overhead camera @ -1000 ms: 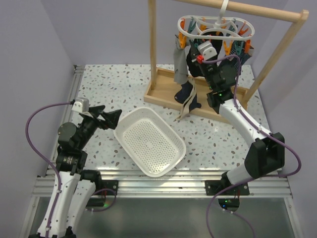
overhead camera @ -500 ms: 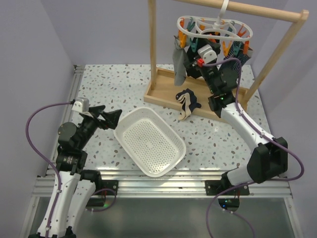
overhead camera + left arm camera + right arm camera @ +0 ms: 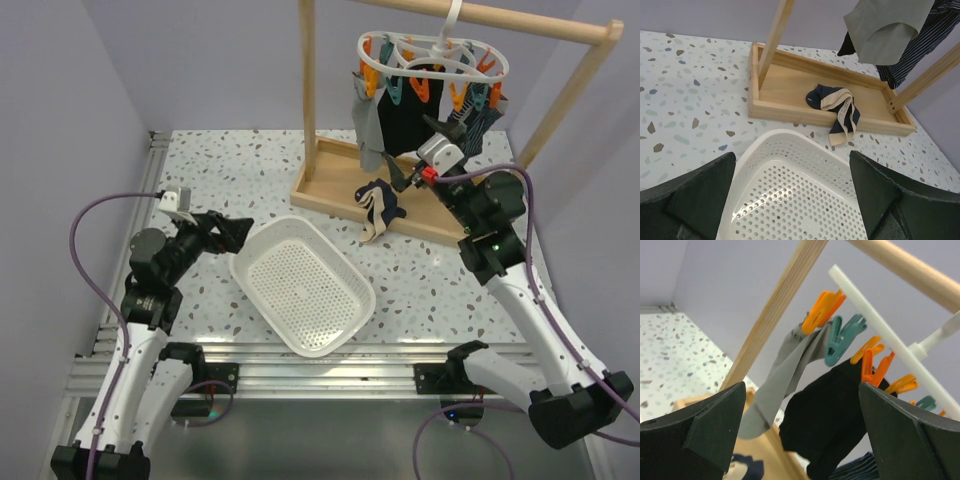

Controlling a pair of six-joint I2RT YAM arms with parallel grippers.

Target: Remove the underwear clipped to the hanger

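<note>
On the speckled table point(image 3: 250, 170), the left gripper point(image 3: 792, 157) is hovering beside the white basket point(image 3: 300, 285), jaws spread wide and empty. Further right, the navy underwear point(image 3: 377, 205) is lying across the base of the wooden frame point(image 3: 330, 188), while a grey pair point(image 3: 885, 25), a black pair point(image 3: 825, 410) and a striped pair point(image 3: 910, 60) are hanging clipped to the hanger point(image 3: 870, 309), the right gripper point(image 3: 801, 390) facing them with jaws wide apart.

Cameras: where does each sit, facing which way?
Top external: above and behind, looking down at the table; left arm, right arm visible.
Left wrist: low, facing basket and navy underwear on the wooden base; open left end effector.
Right wrist: angled up at hanger, grey underwear, black underwear; open right end effector.
Shared: top and left wrist both show the basket.
</note>
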